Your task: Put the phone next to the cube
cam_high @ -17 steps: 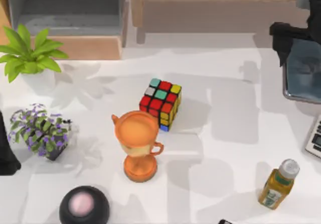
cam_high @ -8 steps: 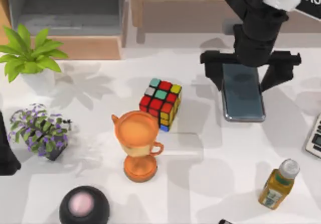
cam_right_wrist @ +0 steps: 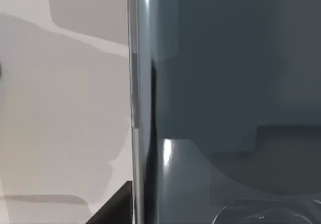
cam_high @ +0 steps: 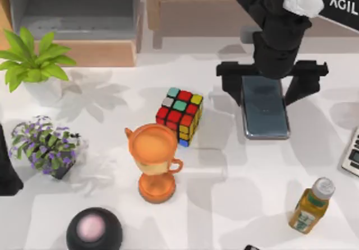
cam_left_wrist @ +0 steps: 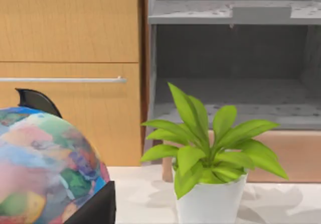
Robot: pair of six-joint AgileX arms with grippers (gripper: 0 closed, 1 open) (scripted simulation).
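White tabletop: right claw clamped on the phone, right of the cube.

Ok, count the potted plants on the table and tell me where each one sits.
2. The green leafy plant in a white pot stands at the table's far left. The purple-flowered plant sits nearer the camera on the same left side, left of the orange trophy cup.

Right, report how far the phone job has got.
Done: the right gripper has the phone in its grasp, to the right of the cube. In hand: carrying it leftward across the table; an open gap separates phone and cube. Left: close that gap, set the phone beside the cube and release. The left arm sits parked at the table's left edge.
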